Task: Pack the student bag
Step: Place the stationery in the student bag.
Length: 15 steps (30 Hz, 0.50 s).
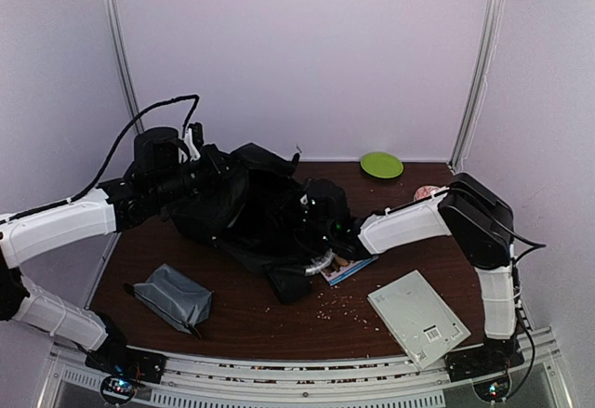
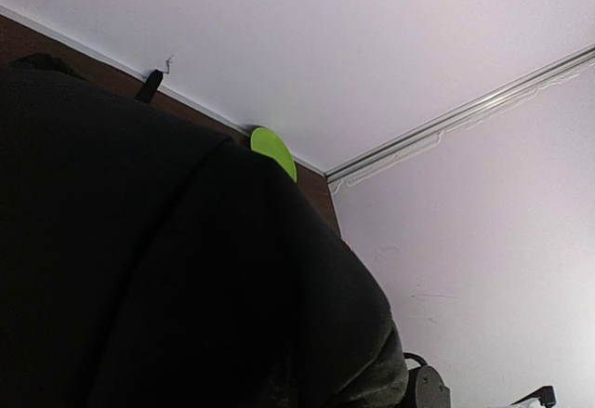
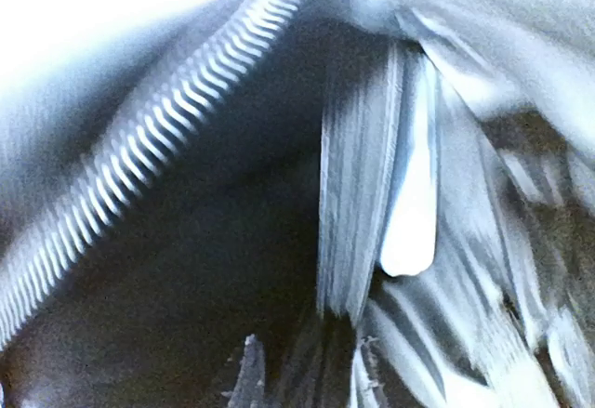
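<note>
The large black soft fabric student bag (image 1: pixel 249 215) lies slumped at the middle of the dark brown wooden table (image 1: pixel 251 324), toward its far side, with both grippers at it. The right gripper (image 1: pixel 327 233) is pushed into the bag's right-hand side. Its wrist view is blurred and shows the bag's dark inside (image 3: pixel 186 278) under an arching row of zip teeth (image 3: pixel 139 162), so I cannot tell whether its jaws are open or closed. The left gripper (image 1: pixel 206 178) is buried in the bag's far left corner. Its jaws are closed, but black cloth (image 2: pixel 139 269) covers the lower left of its wrist view and hides the fingers, so whether any cloth is pinched cannot be told.

The right arm rises from its base at near right, bends at a high elbow, and reaches left with its white forearm sloping down to the bag. The left arm swings out left, then runs right with its forearm about level.

A crumpled grey zip pouch (image 1: pixel 173 295) lies near left of the bag, and a flat white barcoded card (image 1: pixel 416 317) lies near right.
</note>
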Tool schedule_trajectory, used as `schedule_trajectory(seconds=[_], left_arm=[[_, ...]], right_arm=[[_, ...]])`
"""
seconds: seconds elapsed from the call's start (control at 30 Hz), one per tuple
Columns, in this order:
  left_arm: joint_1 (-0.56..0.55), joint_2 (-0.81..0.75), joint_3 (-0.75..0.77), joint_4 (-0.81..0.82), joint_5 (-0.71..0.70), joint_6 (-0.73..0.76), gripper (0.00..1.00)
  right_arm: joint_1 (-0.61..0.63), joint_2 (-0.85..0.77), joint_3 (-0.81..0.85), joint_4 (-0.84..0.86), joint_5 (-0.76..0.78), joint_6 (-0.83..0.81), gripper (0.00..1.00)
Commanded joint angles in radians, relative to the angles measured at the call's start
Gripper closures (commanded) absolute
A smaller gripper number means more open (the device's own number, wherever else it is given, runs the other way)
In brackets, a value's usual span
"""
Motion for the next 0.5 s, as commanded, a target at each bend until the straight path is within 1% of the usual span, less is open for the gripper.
schedule_trajectory(seconds=[0.0,0.07,0.2,0.33,0.47], left_arm=[[-0.022,-0.051,0.006,0.148,0.024,-0.021,1.0],[-0.031,-0.049,0.011,0.149,0.035,-0.02,1.0],[-0.042,-0.042,0.021,0.159,0.046,-0.019,1.0],[-0.054,-0.025,0.035,0.179,0.061,-0.021,1.0],[-0.068,0.005,0.054,0.205,0.081,-0.029,1.0]], right_arm=[[-0.003,0.069,0.142,-0.09,0.101,0.013,0.74],[0.0,0.106,0.202,-0.12,0.114,0.022,0.78],[0.008,0.176,0.313,-0.182,0.134,0.039,0.8],[0.016,0.233,0.374,-0.219,0.158,0.076,0.82],[0.023,0.283,0.439,-0.271,0.172,0.099,0.81]])
